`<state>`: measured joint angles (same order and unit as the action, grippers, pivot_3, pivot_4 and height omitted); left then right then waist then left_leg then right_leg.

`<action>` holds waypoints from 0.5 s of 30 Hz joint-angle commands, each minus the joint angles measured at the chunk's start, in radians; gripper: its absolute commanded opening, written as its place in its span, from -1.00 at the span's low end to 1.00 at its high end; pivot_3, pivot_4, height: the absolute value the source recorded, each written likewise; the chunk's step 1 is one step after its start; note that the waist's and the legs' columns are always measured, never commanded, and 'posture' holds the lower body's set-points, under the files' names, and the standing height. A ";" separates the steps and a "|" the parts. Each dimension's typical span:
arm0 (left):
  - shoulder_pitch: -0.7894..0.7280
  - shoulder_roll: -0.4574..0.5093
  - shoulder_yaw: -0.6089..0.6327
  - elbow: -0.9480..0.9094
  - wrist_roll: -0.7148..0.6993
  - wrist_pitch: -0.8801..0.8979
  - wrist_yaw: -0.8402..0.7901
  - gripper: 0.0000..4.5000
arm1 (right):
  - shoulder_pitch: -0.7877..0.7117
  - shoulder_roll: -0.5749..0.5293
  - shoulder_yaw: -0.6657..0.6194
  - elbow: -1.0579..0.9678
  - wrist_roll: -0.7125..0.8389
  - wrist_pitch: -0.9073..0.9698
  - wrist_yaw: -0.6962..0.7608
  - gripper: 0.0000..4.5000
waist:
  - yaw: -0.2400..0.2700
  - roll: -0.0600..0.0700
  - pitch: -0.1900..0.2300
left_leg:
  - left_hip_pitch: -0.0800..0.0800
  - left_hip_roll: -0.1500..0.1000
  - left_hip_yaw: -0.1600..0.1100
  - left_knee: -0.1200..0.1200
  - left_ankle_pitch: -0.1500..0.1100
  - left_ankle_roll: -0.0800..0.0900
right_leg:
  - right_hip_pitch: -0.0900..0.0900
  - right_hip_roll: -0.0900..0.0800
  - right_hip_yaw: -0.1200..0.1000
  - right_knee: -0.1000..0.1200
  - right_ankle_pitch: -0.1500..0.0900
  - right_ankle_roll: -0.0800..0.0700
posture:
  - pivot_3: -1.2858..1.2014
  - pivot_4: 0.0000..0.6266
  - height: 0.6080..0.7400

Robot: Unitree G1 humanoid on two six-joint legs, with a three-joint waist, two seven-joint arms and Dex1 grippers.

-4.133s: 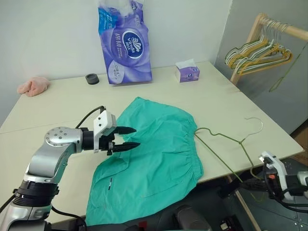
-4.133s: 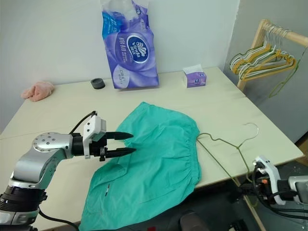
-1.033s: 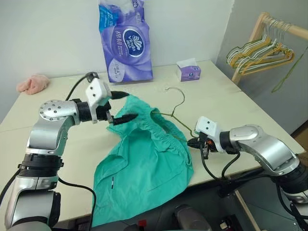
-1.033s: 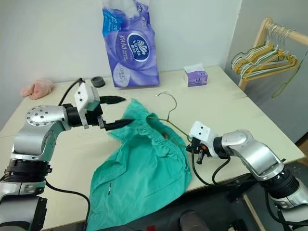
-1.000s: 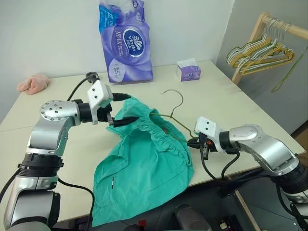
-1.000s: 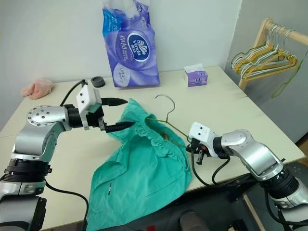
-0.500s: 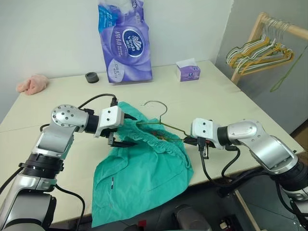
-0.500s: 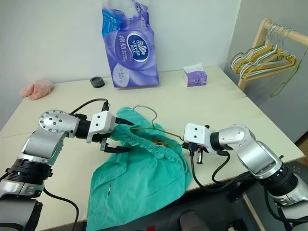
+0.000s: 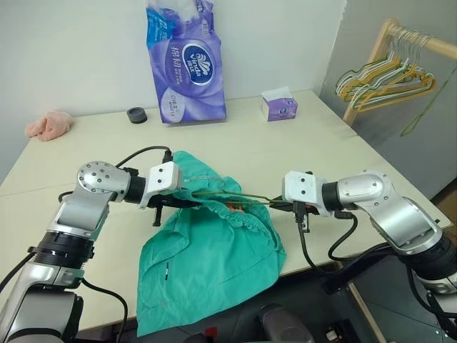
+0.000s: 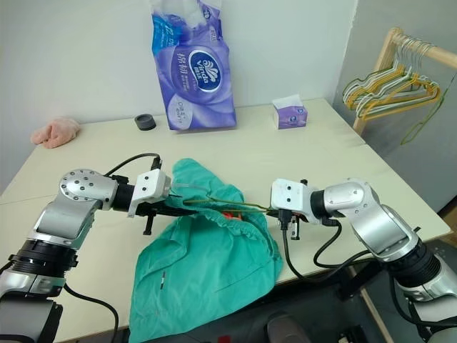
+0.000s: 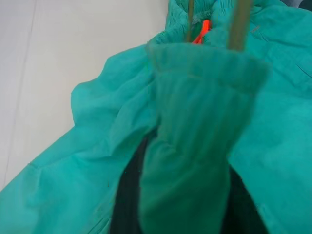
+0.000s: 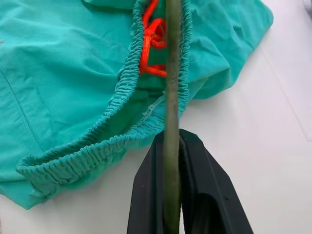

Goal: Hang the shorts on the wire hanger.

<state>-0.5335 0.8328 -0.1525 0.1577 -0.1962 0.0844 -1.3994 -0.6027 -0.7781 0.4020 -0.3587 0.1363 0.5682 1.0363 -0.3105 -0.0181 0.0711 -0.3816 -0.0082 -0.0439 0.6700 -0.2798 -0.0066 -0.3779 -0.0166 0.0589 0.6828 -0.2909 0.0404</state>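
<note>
Shorts [image 9: 214,239] bunched on counter [image 9: 300,146], near front edge. Left end effector [image 9: 187,202] clamped on shorts' fabric. Right end effector [image 9: 277,205] clamped on wire hanger [image 9: 246,203], wire running into shorts' waistband.

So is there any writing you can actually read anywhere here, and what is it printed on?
Purple pack of tissue rolls standing at the back of the table: a dark oval logo, reading "Vinda"; large pale characters above and more print lower down, not legible.
Small purple tissue box: print too small to read.
Nothing else carries writing.
</note>
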 commanded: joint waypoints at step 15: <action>0.005 0.005 0.023 -0.017 0.018 -0.007 0.039 -1.00 | 0.096 -0.223 -0.134 0.246 -0.088 -0.416 0.165 0.75 | 0.004 0.000 0.000 | 0.000 -0.001 -0.003 0.002 0.000 0.000 | 0.003 -0.001 -0.003 -0.001 0.000 0.000 | -0.23 -0.92 1.00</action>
<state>-0.5211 0.8267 -0.1591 0.1531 -0.1757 0.0814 -1.3686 -0.5146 -0.9671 0.3436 -0.1546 0.0507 0.1812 1.1988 -0.3067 -0.0179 0.0711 -0.3816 -0.0092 -0.0468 0.6727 -0.2798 -0.0066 -0.3743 -0.0180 0.0550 0.6822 -0.2910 0.0403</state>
